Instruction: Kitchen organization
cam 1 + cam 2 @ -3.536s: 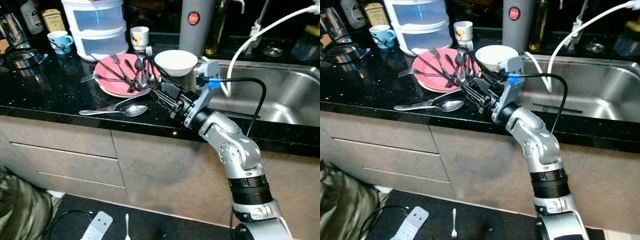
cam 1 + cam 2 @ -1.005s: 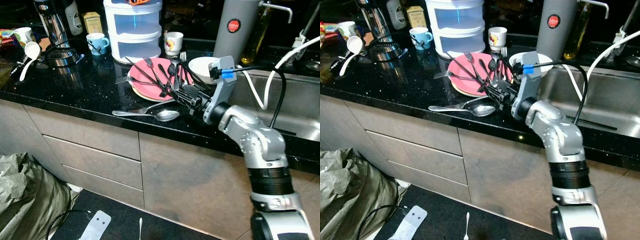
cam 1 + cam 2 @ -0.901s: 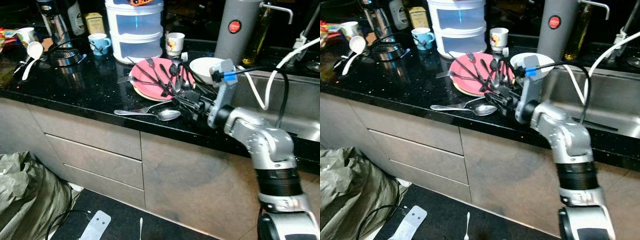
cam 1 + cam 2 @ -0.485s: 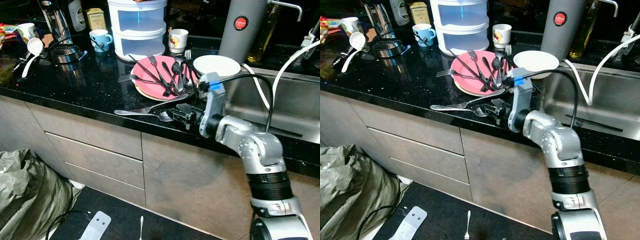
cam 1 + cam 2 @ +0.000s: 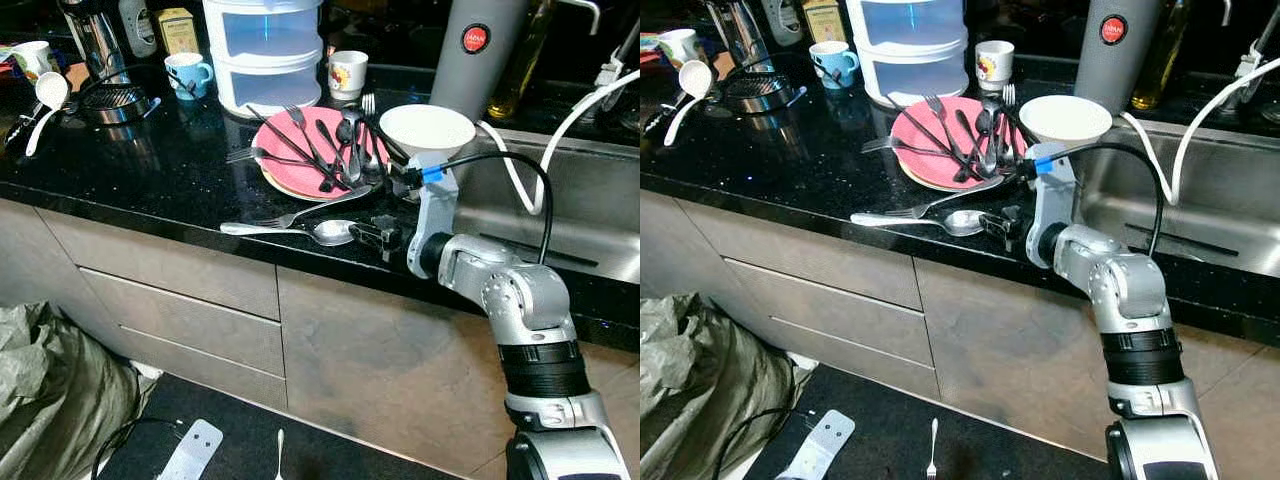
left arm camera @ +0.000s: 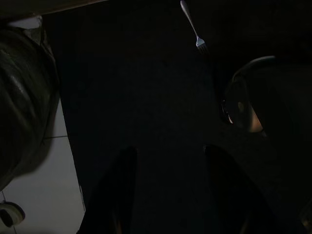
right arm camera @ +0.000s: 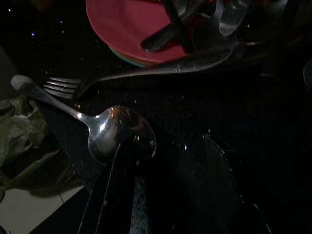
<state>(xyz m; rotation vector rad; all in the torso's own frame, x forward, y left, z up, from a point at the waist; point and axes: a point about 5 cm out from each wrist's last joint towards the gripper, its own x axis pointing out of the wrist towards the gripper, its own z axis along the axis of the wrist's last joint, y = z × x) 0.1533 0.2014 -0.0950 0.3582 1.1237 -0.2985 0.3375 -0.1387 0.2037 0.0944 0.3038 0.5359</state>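
Right wrist view puts the right gripper (image 7: 161,161) low over the black counter (image 5: 120,170), its two dark fingers spread with nothing between them, and the bowl of the spoon (image 7: 122,131) lying just ahead of one fingertip, near enough that it may be touching, though the dim picture does not settle that. Earlier this claw was up at the near rim of the pink plate (image 5: 290,165), among the dark-handled cutlery (image 5: 335,150) piled there; since then it has dropped down and drawn back toward the counter's front edge, so it now sits at the level of the loose pieces rather than above the plate. That reads as a turn from the plate to the spoon, with the pick-up itself not yet made. From the claw, the spoon stretches away to its own left along the counter edge, handle farthest off, and a fork (image 7: 63,87) lies just beyond the spoon, its long handle running back toward the plate rim. The plate and its cutlery are past that, farther onto the counter, and the white bowl (image 5: 427,127) stands behind the wrist beside the sink (image 5: 590,220). The left gripper (image 6: 165,195) hangs idle over the dark floor, fingers apart, with a small dropped fork (image 6: 192,27) lying on the floor ahead of it.
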